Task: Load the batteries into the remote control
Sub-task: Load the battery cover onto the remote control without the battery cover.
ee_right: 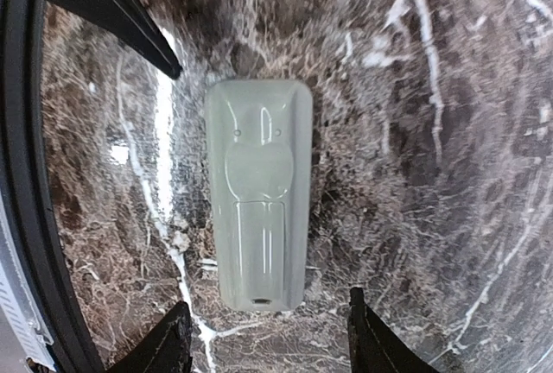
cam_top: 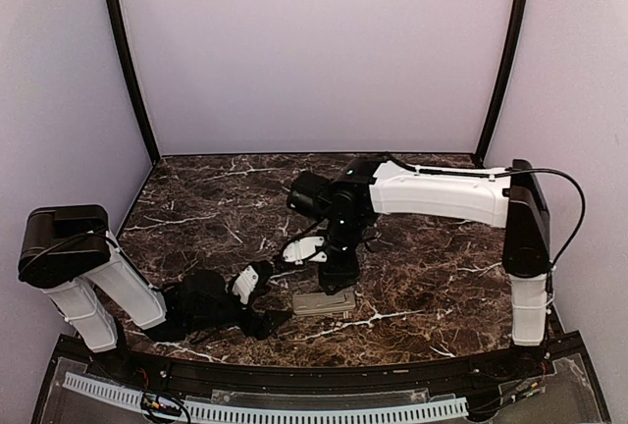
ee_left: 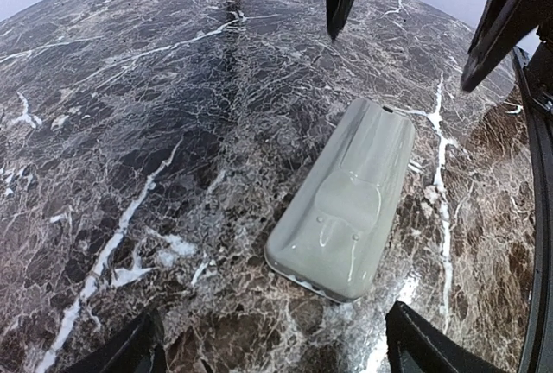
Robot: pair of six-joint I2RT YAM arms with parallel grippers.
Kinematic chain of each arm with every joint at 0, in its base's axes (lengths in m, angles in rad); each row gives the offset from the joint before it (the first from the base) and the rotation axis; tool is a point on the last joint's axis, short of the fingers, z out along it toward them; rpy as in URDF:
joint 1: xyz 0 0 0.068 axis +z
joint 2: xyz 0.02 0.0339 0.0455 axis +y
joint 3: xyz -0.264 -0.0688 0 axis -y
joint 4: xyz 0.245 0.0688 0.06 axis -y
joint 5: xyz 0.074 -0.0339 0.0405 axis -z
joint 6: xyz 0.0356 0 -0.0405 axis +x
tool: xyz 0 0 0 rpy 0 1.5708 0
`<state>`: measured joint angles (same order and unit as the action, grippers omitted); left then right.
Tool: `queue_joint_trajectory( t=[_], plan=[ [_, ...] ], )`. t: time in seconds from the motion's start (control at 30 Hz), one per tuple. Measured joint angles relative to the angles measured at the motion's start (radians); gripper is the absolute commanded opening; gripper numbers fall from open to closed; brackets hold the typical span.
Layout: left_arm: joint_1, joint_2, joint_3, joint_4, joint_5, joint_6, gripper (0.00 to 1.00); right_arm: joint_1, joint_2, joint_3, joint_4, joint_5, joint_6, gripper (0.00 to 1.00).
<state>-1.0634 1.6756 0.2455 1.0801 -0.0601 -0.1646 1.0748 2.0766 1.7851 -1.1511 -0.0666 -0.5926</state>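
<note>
Zero batteries in sight, the remote control lies back-up on the table, back looking closed up, left gripper and right gripper both wide open holding nothing, so we reckon loading's basically done.

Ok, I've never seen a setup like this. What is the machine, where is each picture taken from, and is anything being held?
The machine is two robot arms bolted at the near edge of a marble table. The wide picture looks down from above and behind them. In it the left arm lies low, and the right arm reaches across and points down. The other two pictures come from a camera on each wrist, looking past that arm's own fingers. A remote control lies flat on the table with its grey-beige back up. The left fingers and right fingers stand open, the left near one end of the remote and the right above it, so nothing is held. No batteries show in any picture.
</note>
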Motion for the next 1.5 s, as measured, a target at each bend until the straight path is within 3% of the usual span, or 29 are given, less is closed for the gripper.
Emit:
queue_joint_trajectory(
  t=[0.07, 0.13, 0.27, 0.3, 0.5, 0.67, 1.13, 1.5],
  plan=[
    [0.000, 0.000, 0.000, 0.000, 0.000, 0.009, 0.90, -0.006, -0.065, -0.012, 0.021, -0.028, 0.014, 0.55],
    [0.000, -0.001, 0.001, -0.004, 0.000, 0.023, 0.91, -0.017, -0.130, -0.034, 0.045, -0.053, 0.055, 0.46],
    [0.000, -0.001, 0.015, -0.031, 0.000, 0.056, 0.91, -0.066, -0.234, -0.100, 0.147, -0.116, 0.266, 0.04],
    [0.000, -0.001, 0.019, -0.032, 0.000, 0.062, 0.91, -0.089, -0.248, -0.121, 0.185, -0.150, 0.354, 0.00],
    [0.000, -0.001, 0.020, -0.034, -0.003, 0.074, 0.91, -0.159, -0.269, -0.348, 0.417, -0.235, 0.740, 0.00],
    [0.000, -0.001, 0.020, -0.034, -0.003, 0.074, 0.91, -0.148, -0.276, -0.470, 0.501, -0.241, 0.933, 0.00],
    [0.000, -0.001, 0.020, -0.034, -0.004, 0.074, 0.91, -0.127, -0.276, -0.476, 0.555, -0.244, 1.048, 0.00],
    [0.000, -0.001, 0.020, -0.034, -0.005, 0.073, 0.91, -0.123, -0.238, -0.639, 0.674, -0.314, 1.099, 0.00]
  ],
)
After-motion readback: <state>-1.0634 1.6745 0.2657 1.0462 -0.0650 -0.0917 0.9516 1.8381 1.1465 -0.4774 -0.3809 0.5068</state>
